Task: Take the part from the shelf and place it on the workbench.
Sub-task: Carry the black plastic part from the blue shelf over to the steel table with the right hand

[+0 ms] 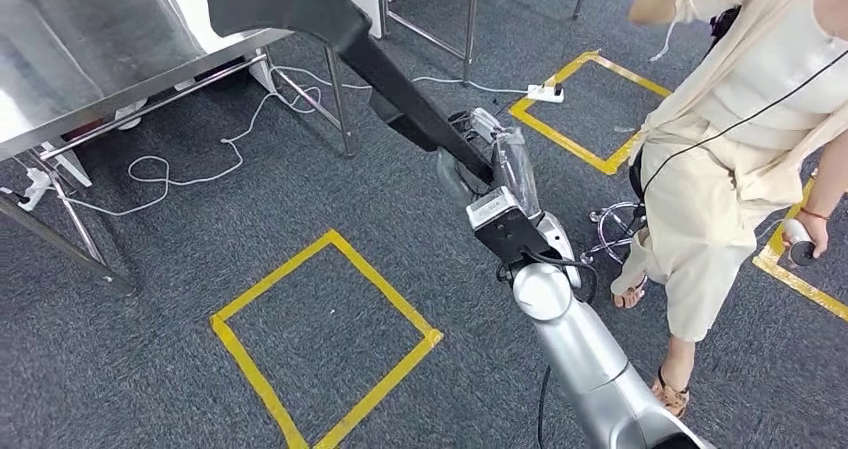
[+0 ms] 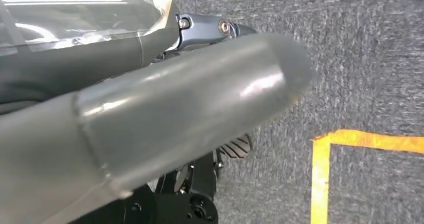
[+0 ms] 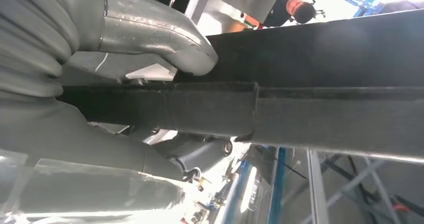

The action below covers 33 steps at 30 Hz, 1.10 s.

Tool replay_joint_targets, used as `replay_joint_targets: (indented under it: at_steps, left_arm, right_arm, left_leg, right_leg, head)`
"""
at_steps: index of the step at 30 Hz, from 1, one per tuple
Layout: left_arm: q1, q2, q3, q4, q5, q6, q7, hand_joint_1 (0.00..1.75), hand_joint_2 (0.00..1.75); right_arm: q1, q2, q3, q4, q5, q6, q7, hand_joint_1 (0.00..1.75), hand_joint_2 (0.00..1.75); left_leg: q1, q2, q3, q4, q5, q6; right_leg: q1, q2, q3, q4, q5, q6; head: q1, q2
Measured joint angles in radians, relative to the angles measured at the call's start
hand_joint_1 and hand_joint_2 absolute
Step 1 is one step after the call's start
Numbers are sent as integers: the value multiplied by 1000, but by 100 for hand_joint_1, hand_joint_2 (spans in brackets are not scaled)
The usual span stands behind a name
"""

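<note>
Right arm stretched forward, right hand (image 1: 490, 159) clamped around the long black part (image 1: 400, 79); left hand (image 2: 150, 114) hanging, thumb extended.

Grey carpet floor (image 1: 420, 229) marked with yellow tape squares (image 1: 325, 341). Stainless steel table (image 1: 90, 39) on thin metal legs at upper left, white cables (image 1: 200, 159) looped beneath. White power strip (image 1: 545, 92) near another taped square. Person in cream clothing (image 1: 735, 139) sitting at right.

Silver right arm (image 1: 580, 344), black wrist block, black cable; grey ribbed robot hand (image 3: 75, 59), clear plastic cover.
</note>
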Motion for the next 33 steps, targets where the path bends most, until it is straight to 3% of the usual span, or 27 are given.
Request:
replay_joint_targets:
  at_steps: [4, 8, 12, 21, 29, 33]
  left_arm:
    - [0, -2, 2, 0, 12, -21, -19, 0, 0]
    - [0, -2, 11, 0, 35, -44, -50, 0, 0]
    - [0, -2, 25, 0, 45, -58, -80, 0, 0]
    - [1, 0, 30, 0, 41, -68, -101, 0, 0]
    - [1, 1, 30, 0, 28, -65, -106, 0, 0]
    - [1, 2, 29, -1, 5, -39, -158, 0, 0]
  right_arm:
    - [18, -14, -7, -7, 19, 0, 0, 175, 175]
    - [54, -49, -17, -12, 24, 11, -27, 175, 175]
    - [90, -91, -38, -21, 15, 13, -59, 175, 175]
    - [167, -153, -88, -54, -17, 8, -92, 175, 175]
    - [175, -160, -102, -57, -30, 8, -102, 175, 175]
    - [165, -160, -107, -55, -53, 8, -113, 175, 175]
  left_leg:
    - [-5, -3, -3, 4, -3, 12]
    - [-11, -4, -4, 5, -4, 22]
    - [-14, -4, -5, 6, -4, 26]
    - [-16, -4, -4, 6, -4, 28]
    - [-13, -4, -4, 5, -4, 28]
    - [-12, -4, -4, 5, -4, 28]
  right_leg:
    - [-1, -2, 0, -1, 0, 2]
    - [-1, -2, 1, -2, 0, 13]
    - [-2, -2, 1, -3, 1, 16]
    - [-6, -2, 1, -3, 2, 17]
    - [-5, -2, 1, -3, 2, 16]
    - [-5, -2, 1, -2, 1, 16]
  head:
    - [0, 0]
    - [0, 0]
    - [0, 0]
    - [0, 0]
    - [0, 0]
    - [0, 0]
